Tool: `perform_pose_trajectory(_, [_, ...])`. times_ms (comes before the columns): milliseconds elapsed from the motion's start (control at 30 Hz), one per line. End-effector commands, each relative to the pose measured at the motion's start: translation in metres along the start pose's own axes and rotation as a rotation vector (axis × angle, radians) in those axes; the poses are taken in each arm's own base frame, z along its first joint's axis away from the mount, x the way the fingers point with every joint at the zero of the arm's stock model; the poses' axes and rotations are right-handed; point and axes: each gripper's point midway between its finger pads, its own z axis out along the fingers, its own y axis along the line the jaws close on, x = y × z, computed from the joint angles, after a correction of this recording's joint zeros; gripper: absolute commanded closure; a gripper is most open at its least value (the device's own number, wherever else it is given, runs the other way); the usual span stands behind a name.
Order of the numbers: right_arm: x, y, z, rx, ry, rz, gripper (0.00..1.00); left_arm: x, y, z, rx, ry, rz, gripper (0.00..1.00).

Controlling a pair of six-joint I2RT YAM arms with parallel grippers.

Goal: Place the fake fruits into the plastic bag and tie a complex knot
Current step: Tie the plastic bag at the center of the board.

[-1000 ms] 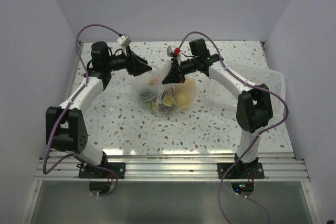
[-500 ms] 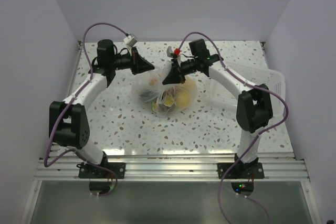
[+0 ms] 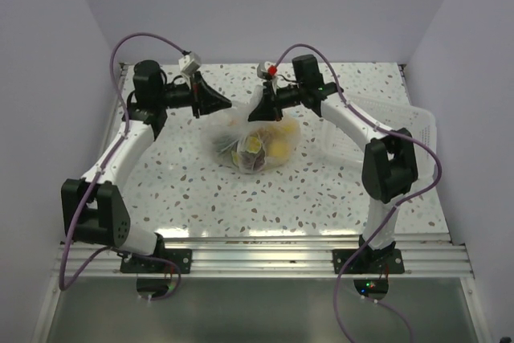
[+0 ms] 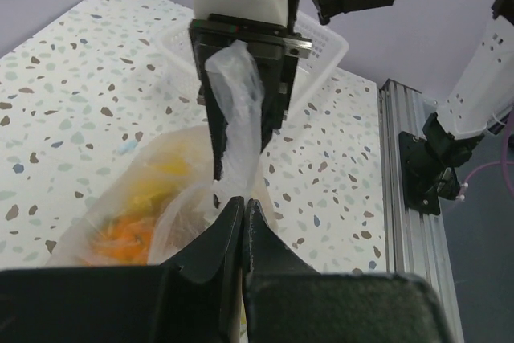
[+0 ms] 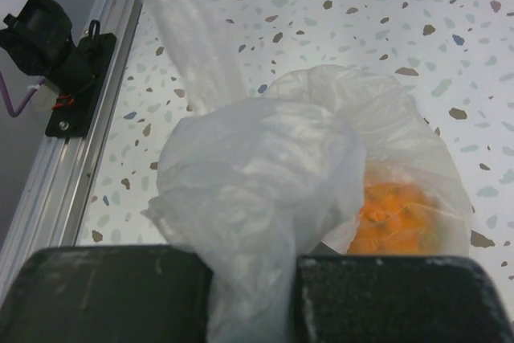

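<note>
I see L gripper [image 4: 243,213] clenched on plastic bag [image 3: 229,132] film; R gripper [image 5: 253,283] pinches its bunched neck, fake fruits [image 3: 280,144] inside.

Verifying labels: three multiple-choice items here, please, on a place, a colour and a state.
1. The white tray lies at: A) the table's right side B) its left side C) its near edge
2. The fruit seen from the right wrist is: A) blue B) orange C) green
3. The left gripper is: A) wide open B) holding the tray C) shut on the plastic bag
Key: 1A, it sits beyond the right arm; 2B, orange shows through the film; 3C, its jaws meet on film.
</note>
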Motion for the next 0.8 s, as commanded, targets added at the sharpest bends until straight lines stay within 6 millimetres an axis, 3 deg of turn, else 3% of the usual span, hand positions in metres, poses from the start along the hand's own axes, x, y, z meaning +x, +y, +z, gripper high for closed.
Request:
perform_pose_trajectory(0, [-0.002,-0.024,0.002,0.091,-0.006,0.062,1.0,0.002,-0.03,0.001,0.084,0.007,0.099,1.0])
perform_pose_trajectory(100, [-0.004,-0.027,0.002,0.105,-0.007,0.099,1.0,0.037,-0.043,0.014,0.112,0.098,0.154,1.0])
perform_pose_trajectory(167, [-0.011,-0.026,0.001,0.122,-0.024,0.129,1.0,0.072,-0.047,0.024,0.101,0.181,0.198,1.0])
perform_pose_trajectory(233, [-0.011,-0.024,0.001,0.126,-0.031,0.171,1.0,0.083,-0.043,0.032,0.068,0.184,0.229,1.0])
perform_pose_trajectory(267, [-0.012,-0.022,0.0,0.126,-0.033,0.175,1.0,0.101,-0.04,0.035,0.039,0.205,0.215,1.0])
perform_pose_trajectory(367, [-0.011,-0.019,-0.002,0.132,-0.03,0.201,1.0,0.128,-0.03,0.043,-0.028,0.256,0.262,1.0])
perform_pose_trajectory(500, [-0.012,-0.013,-0.003,0.124,-0.029,0.212,1.0,0.16,0.009,0.044,-0.196,0.344,0.257,1.0])
perform_pose_trajectory(767, [-0.017,-0.007,-0.003,0.103,-0.042,0.256,1.0,0.189,0.071,0.042,-0.472,0.478,0.269,1.0])
